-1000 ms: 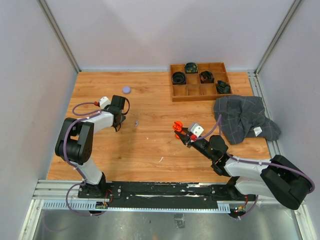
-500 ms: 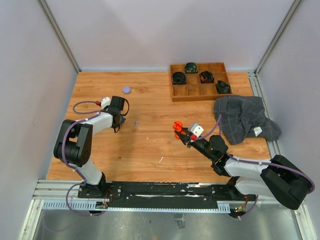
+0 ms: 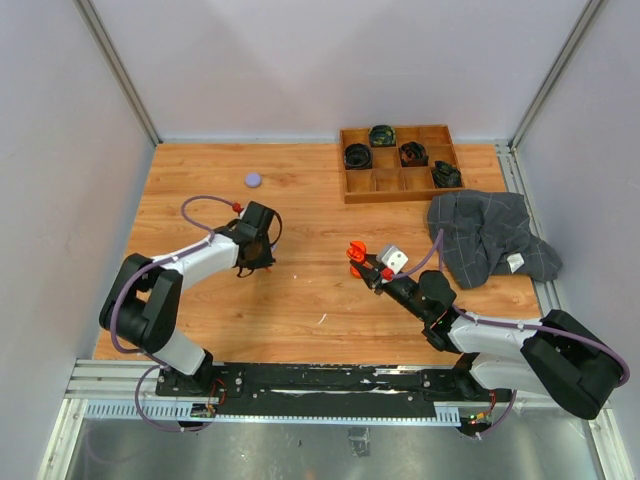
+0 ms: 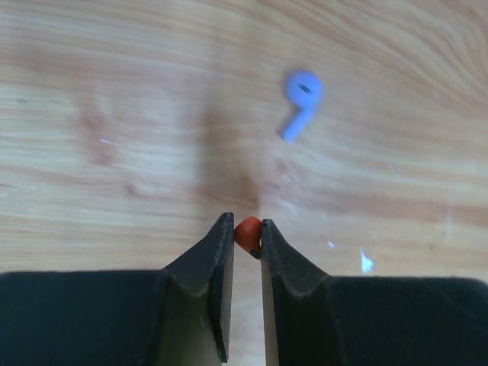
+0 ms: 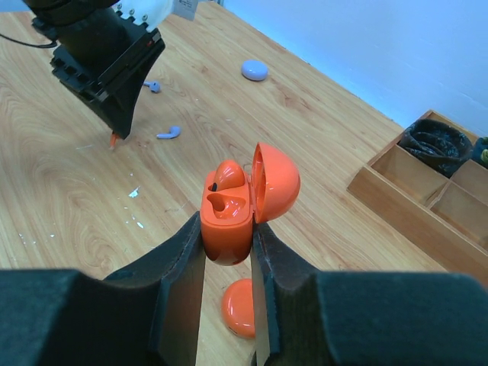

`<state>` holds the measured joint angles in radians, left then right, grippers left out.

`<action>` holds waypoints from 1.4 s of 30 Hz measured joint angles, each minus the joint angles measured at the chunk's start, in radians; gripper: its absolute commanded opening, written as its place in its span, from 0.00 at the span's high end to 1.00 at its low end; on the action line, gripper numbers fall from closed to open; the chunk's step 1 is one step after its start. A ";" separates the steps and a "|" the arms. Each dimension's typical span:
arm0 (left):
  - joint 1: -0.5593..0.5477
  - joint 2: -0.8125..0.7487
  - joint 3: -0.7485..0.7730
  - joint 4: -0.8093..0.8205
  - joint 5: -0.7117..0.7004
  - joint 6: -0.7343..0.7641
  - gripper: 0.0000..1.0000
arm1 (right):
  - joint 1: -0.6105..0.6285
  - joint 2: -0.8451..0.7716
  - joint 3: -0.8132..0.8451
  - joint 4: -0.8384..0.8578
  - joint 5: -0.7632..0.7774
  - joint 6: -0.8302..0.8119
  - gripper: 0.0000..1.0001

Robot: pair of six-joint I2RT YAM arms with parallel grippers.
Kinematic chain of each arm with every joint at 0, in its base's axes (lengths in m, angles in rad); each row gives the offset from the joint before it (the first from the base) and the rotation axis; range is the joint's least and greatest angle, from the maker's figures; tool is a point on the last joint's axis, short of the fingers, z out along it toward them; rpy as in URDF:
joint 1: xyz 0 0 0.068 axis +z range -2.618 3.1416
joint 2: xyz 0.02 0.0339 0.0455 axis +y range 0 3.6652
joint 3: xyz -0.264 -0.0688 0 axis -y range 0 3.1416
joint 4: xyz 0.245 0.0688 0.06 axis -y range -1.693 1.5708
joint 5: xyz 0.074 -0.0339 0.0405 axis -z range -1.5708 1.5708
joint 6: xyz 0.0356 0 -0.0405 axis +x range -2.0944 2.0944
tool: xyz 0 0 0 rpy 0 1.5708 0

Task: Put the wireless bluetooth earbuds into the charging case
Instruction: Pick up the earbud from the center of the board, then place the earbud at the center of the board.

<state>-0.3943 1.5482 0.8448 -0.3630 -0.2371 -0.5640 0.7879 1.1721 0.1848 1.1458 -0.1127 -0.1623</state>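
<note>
Start with the wood-grain table point(image 3: 300, 300), partly covered in the top view by both arms and bounded at the bottom by the black mounting rail point(image 3: 330, 380). Note the crumpled grey checked cloth point(image 3: 488, 235) at right centre, hiding the surface beneath. Find the wooden compartment tray point(image 3: 400, 198) at upper right, just above the cloth; treat the dark coiled contents point(image 3: 357, 155) of four cells as too small to identify. Locate the left gripper point(image 4: 247, 226) left of centre, black fingertips together and clamped on an orange-red earbud point(image 4: 247, 232), only its rounded tip showing, the rest hidden. Locate the right gripper point(image 5: 227, 229) right of centre, closed on the orange charging case point(image 5: 227, 217): glossy, egg-shaped, hinged lid standing open to the right, lower body covered by the fingers. Note a rounded orange piece point(image 5: 229, 174) seated in the far socket of the case. Treat the orange dome point(image 5: 239, 307) at the bottom of the right wrist view as half hidden between the fingers and not identifiable. Find the lilac round case point(image 3: 253, 179) at upper left, well apart from both grippers. Find two lilac earbuds point(image 5: 168, 133) lying on the table near the left gripper, smooth, bulb-and-stem shaped, the nearer one blurred in the left wrist view. Note thin white slivers point(image 5: 134, 193) scattered on the wood.
</note>
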 measured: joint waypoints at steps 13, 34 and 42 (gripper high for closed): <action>-0.306 0.007 0.010 -0.014 0.041 0.238 0.85 | 0.000 0.000 0.000 -0.001 0.018 0.000 0.99; -0.332 0.026 0.023 0.008 0.029 0.295 0.58 | 0.000 0.000 0.000 -0.007 0.021 0.000 0.99; -0.332 0.039 0.069 -0.052 0.025 0.213 0.56 | 0.000 0.000 0.000 -0.007 0.021 0.000 0.99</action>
<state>-0.7261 1.5871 0.9142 -0.4149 -0.2123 -0.3508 0.7879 1.1721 0.1848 1.1385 -0.0921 -0.1623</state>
